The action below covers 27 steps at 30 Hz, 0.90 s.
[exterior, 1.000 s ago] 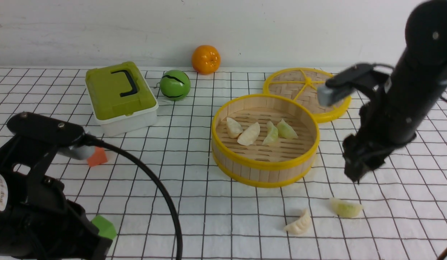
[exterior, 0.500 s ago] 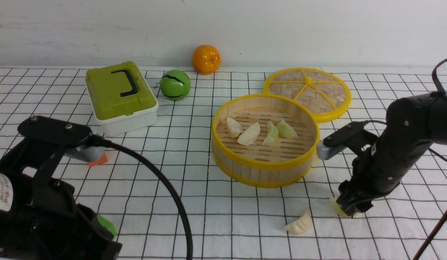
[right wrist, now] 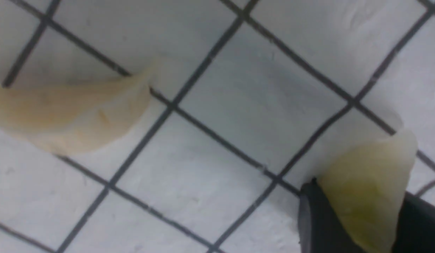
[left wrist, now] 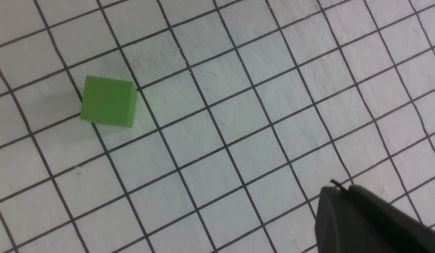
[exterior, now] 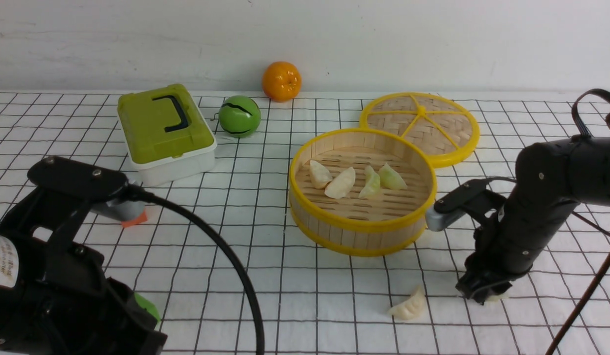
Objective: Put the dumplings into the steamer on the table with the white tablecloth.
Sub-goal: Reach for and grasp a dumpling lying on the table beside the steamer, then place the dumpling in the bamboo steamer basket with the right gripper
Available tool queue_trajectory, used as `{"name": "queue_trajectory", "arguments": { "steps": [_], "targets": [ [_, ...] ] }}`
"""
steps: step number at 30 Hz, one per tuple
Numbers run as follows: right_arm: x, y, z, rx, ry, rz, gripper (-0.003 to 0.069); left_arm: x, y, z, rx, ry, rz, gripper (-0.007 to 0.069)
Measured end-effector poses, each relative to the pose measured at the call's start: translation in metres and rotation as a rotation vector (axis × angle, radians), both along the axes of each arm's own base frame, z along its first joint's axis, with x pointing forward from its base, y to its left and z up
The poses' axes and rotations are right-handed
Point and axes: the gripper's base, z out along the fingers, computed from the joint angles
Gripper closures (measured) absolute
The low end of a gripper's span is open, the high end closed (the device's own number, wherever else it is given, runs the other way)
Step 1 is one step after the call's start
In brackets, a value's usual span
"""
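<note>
**Right claw gripping green dumpling; steamer lying beyond-left**

- Surface: white gridded tablecloth, carrying everything listed here.
- Steamer: sitting open at centre, beyond and to the left of the right claw, near but not touching it. Four dumplings are lying on its slats.
- Left claw: hanging over bare cloth, well apart from every dumpling. Only one dark edge is showing, and it is nearly closed.
- Right claw: pressing down at the cloth, fingers pinching the green dumpling from both sides.
- Cream dumpling: lying loose just left of the right claw, its long axis running near-left to far-right. The right claw is sitting far nearer it than the left.
</note>
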Motion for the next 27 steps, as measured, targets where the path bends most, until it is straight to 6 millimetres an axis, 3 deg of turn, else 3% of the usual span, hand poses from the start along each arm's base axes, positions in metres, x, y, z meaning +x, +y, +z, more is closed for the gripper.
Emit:
{"name": "queue_trajectory", "arguments": {
  "steps": [3,5,8,9,11,12,13,16,19,21,27],
  "targets": [
    [-0.006,0.001,0.022,0.010,-0.019,0.008,0.0456,0.000,0.000,0.000,0.000,-0.001,-0.001,0.0606],
    [-0.008,0.008,0.054,0.041,-0.084,0.023,0.0456,0.001,0.000,0.000,-0.002,-0.008,-0.002,0.0606],
    [-0.004,0.030,0.100,0.137,-0.199,0.044,0.0456,0.002,-0.001,0.001,-0.011,-0.024,-0.001,0.0606],
    [-0.004,0.033,0.103,0.145,-0.206,0.049,0.0456,0.002,-0.001,0.001,-0.012,-0.025,-0.001,0.0606],
    [0.004,0.058,0.128,0.240,-0.267,0.072,0.0456,0.002,-0.002,0.002,-0.025,-0.029,0.001,0.0606],
    [0.005,0.060,0.129,0.247,-0.269,0.074,0.0456,0.002,-0.002,0.002,-0.026,-0.030,0.001,0.0606],
    [0.012,0.075,0.135,0.291,-0.283,0.086,0.0456,0.002,-0.002,0.002,-0.032,-0.028,0.001,0.0604],
    [0.032,0.097,0.127,0.333,-0.272,0.088,0.0456,0.002,-0.003,0.002,-0.035,-0.026,0.000,0.0602],
    [0.048,0.107,0.115,0.337,-0.256,0.074,0.0456,0.002,-0.003,0.002,-0.035,-0.025,-0.001,0.0600],
    [0.067,0.115,0.095,0.334,-0.229,0.045,0.0456,0.001,-0.002,0.002,-0.027,-0.024,-0.010,0.0597],
    [0.090,0.123,0.055,0.297,-0.183,0.035,0.0452,0.000,-0.002,0.001,-0.012,-0.015,-0.027,0.0594]
  ]
}}
